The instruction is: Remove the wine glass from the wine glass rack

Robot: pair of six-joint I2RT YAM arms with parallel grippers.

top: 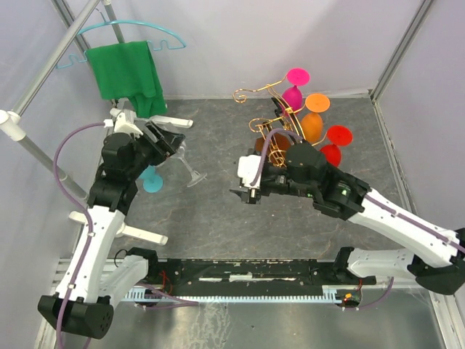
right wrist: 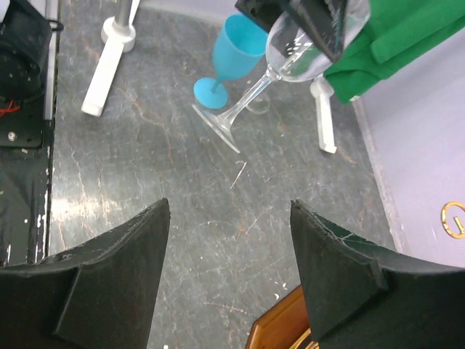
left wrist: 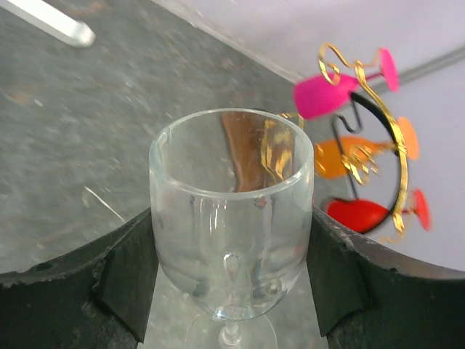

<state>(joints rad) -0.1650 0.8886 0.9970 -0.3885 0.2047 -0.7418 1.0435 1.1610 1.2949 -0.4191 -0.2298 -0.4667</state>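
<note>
A: Well, start with the grey mottled table (top: 218, 225). Your two white-and-black arms reach out over it from the near edge, the left one toward the left rear and the right one toward the middle.

B: Next in size, at the back right you have the wine glass rack (top: 265, 145), with curly gold wire arms and scrolled ends on an oval brown wooden base. Well apart from it, at the back left, a green cloth (top: 127, 73) is draped over a turquoise plastic clothes hanger (top: 131, 33).

A: Now your grippers. Your left gripper (left wrist: 232, 254) is clamped on the clear stemmed wine glass (left wrist: 229, 167), one black finger pressed to each side of the bowl. Your right gripper (right wrist: 229, 207) is spread wide with nothing between its fingers, and it hangs over bare table just in front of the rack's base.

B: That clear glass is off the rack and well to the left of it. It is tilted, with the bowl in the fingers and the foot slanting down toward the table. You cannot tell from these views whether the foot touches the surface.

A: Three coloured glasses hang on the wire arms: a pink glass (top: 293, 96) at the rear, an orange glass (top: 312, 127) in the middle and a red glass (top: 330, 154) nearest you.

B: Smallest of all, a turquoise goblet (right wrist: 236, 47) sits on the table just beside the clear glass's stem.
</note>
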